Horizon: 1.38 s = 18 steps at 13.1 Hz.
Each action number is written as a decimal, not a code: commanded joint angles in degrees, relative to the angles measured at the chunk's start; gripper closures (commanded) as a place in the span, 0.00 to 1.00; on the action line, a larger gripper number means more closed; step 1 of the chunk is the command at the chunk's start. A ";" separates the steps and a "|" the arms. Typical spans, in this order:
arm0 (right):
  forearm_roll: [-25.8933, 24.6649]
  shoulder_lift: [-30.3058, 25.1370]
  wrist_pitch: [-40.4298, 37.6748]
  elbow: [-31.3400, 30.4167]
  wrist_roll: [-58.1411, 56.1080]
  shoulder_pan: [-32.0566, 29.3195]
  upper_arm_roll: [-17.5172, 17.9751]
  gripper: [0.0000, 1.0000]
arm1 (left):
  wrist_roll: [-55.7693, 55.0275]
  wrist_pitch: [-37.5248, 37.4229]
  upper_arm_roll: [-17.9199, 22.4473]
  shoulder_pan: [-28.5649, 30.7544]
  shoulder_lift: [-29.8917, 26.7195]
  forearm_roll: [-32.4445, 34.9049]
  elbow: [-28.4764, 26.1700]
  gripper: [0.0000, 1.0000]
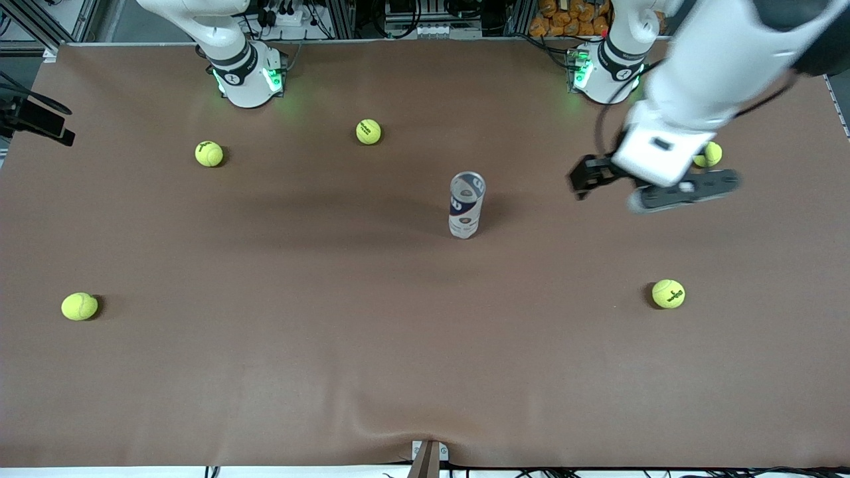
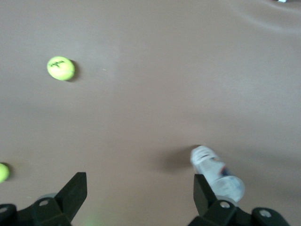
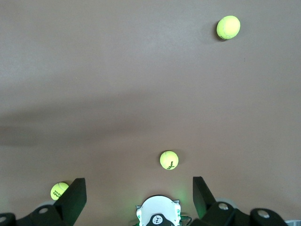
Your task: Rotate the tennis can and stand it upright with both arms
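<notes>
Tennis can (image 1: pixel 467 204), a slim clear-plastic cylinder with a white and navy label and a silver rim, stands upright near the middle of the brown cloth-covered worktop (image 1: pixel 332 372), its open mouth facing up, touched by neither arm. The left hand (image 1: pixel 584 178) hangs in the air over the worktop toward the left arm's end, well apart from the can, its dark fingers (image 2: pixel 75 190) spread wide and holding nothing. The right hand (image 3: pixel 136 193) is at the far left edge of the front view; its wrist view shows it high above its own base with fingers wide and empty, and that arm seems to wait.

Judged from this, the uprighting looks done and the step in hand is a clean retreat. Doing it well calls for lifting the left hand up and away from the can rather than sweeping sideways at label height, since a light empty tube tips easily. The yellow-green tennis balls, such as the one under the left wrist (image 1: pixel 709 154) and the one nearer the front camera (image 1: pixel 668 293), should stay undisturbed.
</notes>
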 commanded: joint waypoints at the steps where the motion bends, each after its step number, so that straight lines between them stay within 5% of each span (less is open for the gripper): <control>1: -0.86 -0.99 0.18 -0.91 0.18 -1.07 1.12 0.00 | 5.86 -0.61 -0.83 4.42 -3.28 1.18 -3.32 0.00; 4: -0.95 -0.64 0.62 -0.82 0.18 -0.81 1.12 0.00 | 14.99 -0.26 -1.09 10.40 -5.39 1.09 -5.43 0.00; 18: -1.03 -0.38 1.06 -0.47 0.18 -0.89 1.03 0.00 | 23.90 -2.46 -0.21 17.27 -8.56 1.09 -5.44 0.00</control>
